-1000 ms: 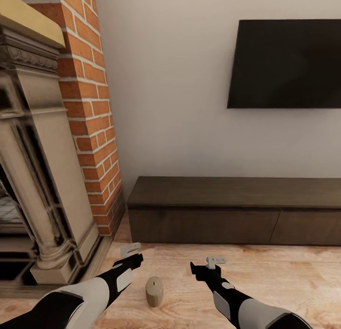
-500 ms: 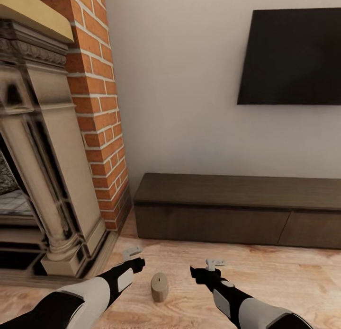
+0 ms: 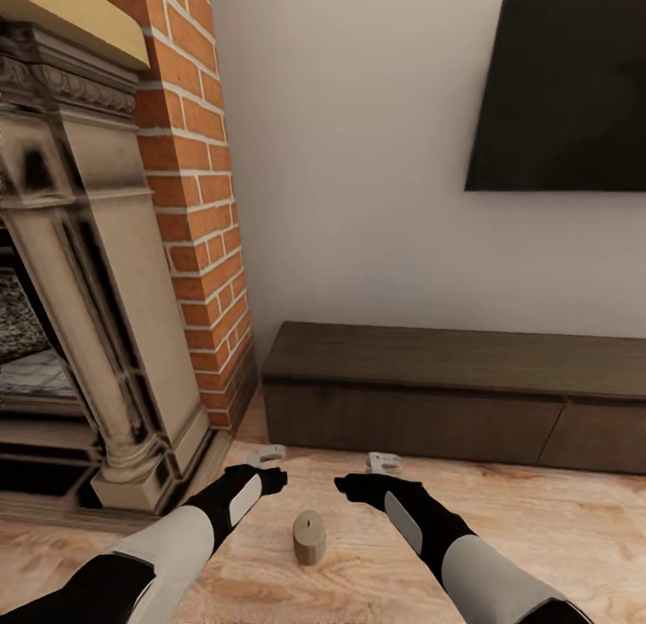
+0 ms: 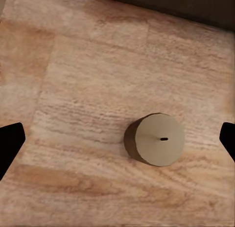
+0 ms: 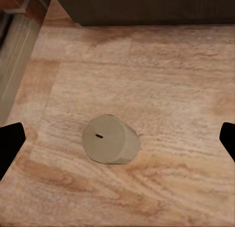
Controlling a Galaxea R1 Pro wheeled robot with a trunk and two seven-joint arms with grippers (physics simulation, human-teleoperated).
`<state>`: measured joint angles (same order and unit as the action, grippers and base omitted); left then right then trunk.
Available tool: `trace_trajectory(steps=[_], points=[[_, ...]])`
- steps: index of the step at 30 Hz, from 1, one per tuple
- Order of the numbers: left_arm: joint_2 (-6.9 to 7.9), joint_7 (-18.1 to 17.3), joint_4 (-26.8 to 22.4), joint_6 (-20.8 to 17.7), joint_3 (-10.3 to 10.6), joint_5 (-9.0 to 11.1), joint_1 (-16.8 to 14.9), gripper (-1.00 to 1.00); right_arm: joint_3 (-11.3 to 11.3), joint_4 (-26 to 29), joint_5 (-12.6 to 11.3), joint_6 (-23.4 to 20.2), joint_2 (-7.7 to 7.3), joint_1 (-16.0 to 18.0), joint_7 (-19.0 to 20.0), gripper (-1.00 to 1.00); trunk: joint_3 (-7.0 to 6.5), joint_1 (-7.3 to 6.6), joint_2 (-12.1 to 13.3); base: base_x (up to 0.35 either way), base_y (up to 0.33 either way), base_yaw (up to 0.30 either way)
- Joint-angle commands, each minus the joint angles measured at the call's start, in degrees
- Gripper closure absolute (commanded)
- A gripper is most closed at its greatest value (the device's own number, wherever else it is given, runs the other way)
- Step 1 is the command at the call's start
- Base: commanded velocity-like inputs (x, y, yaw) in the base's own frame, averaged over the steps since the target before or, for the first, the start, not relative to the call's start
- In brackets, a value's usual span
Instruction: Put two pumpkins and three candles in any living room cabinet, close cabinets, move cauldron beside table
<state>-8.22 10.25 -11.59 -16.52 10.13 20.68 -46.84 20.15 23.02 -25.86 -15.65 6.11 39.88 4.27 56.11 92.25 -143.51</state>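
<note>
Two arms reach forward and down from the bottom corners of the head view, converging toward the lower centre of the frame. The left gripper [image 3: 269, 465] sits at the end of a white-and-black forearm slanting up from the lower left; the right gripper [image 3: 372, 474] ends a forearm coming in from the lower right. Both hang above the wooden floor [image 3: 538, 516], apart from each other, with one candle [image 3: 309, 537] standing upright on the boards just below the gap between them, touched by neither. In each wrist view the two black fingertips sit at opposite edges of the picture, spread wide with only the floor and the candle standing on it in view between them, so both grippers are released. The left wrist view looks almost straight down on the candle [image 4: 155, 139], its round tan top and small wick slot clear; the right wrist view sees the candle [image 5: 109, 139] at a slant, showing part of its side.

Beyond the grippers, in the middle right of the head view, the cabinet [image 3: 422, 413] runs along the wall with its drawer fronts flush; its right end is cut off by the frame edge. A dark screen [image 3: 565, 94] at the upper right is likewise cut off. The brick column [image 3: 202, 202] and the stone fireplace surround [image 3: 99, 274] occupy the left, and the firebox interior is blurred and hard to read.
</note>
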Motion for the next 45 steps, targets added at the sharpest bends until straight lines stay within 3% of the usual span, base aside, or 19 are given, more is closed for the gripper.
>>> trace_trajectory(steps=[1,7,12,14,17,21,27,38,45], points=[[0.0,0.4,-0.4,-1.0,0.5,0.1,0.0,-1.0,0.2,0.6,-0.2,-0.9,-0.04,0.0,0.0,-1.0,0.15,-0.01,0.0,0.0,0.0,0.095],[0.18,0.1,-0.8,-2.2,0.5,-1.2,0.0,-1.0,0.2,4.7,-0.2,-4.7,-0.48,0.0,-0.1,-1.0,0.68,-0.01,0.0,0.0,0.0,0.105],[0.18,0.0,-0.8,-2.5,1.1,-2.2,0.0,-1.0,-0.5,7.5,-0.2,-7.8,-2.98,0.0,-0.1,-1.0,1.12,-0.01,0.0,0.0,0.0,0.127],[0.13,0.0,-0.8,-3.0,2.7,-4.2,0.0,-1.0,-1.5,8.2,-0.2,-8.8,-4.35,0.0,-0.1,-1.0,1.29,-0.01,0.0,0.0,0.0,0.141],[-0.05,0.0,-0.7,-5.8,6.2,-9.4,0.0,-1.0,-3.7,8.9,-0.1,-11.1,-5.77,0.0,-0.1,-1.0,1.54,-0.01,0.0,0.0,0.0,0.152],[-0.43,0.0,-0.6,-6.9,7.2,-11.1,0.0,-1.0,-4.4,10.4,-0.1,-12.2,-6.35,0.0,-0.2,-1.0,1.77,-0.01,0.0,0.0,0.0,0.15],[-1.24,-0.1,-0.3,-6.8,7.3,-11.3,0.0,-1.0,-4.3,12.9,0.1,-12.3,-6.54,-0.3,-0.2,-1.0,1.83,-0.01,0.0,0.0,0.0,-0.048],[-1.36,-5.0,-0.6,-5.1,7.4,-11.4,0.0,-1.0,-4.0,13.1,0.2,-12.3,-6.46,-1.0,-0.2,-1.0,1.83,-0.01,0.0,0.0,0.0,-0.237],[-1.22,-5.1,-0.5,-4.7,7.4,-11.4,0.0,-1.0,-3.9,13.1,0.2,-12.4,-6.43,-1.0,-0.3,-1.0,2.27,0.04,-0.1,0.0,0.0,-0.21]])
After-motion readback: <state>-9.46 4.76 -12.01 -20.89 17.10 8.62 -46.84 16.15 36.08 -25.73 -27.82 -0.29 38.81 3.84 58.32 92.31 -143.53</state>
